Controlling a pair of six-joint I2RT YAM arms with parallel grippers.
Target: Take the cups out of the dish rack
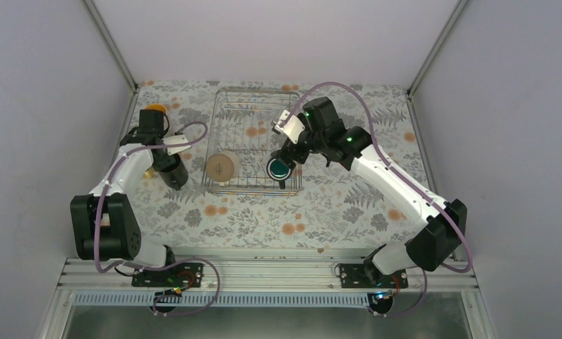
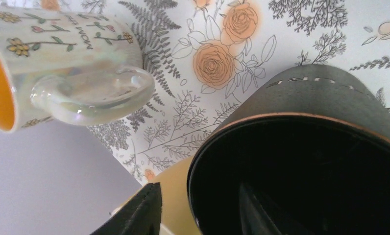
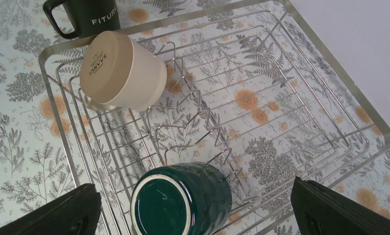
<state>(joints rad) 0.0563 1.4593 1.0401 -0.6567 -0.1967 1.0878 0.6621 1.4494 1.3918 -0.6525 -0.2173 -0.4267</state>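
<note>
We see the right claw [image 3: 193, 186] gaping above the green mug [image 3: 176, 208], the left claw [image 2: 198, 213] unclenched astride the black mug [image 2: 320, 93].

two cups [image 1: 222, 167] in dish rack [image 1: 253, 106], three more cups left of it

My left arm reaches far along the left side, its elbow folded near the base. The left gripper [image 1: 171, 171] points down with one finger inside a mug [image 2: 310, 98] and one outside, slack against its wall. My right arm stretches far and leftward, wrist bent down, right gripper [image 1: 287, 161] spread wide, holding nothing.
</note>
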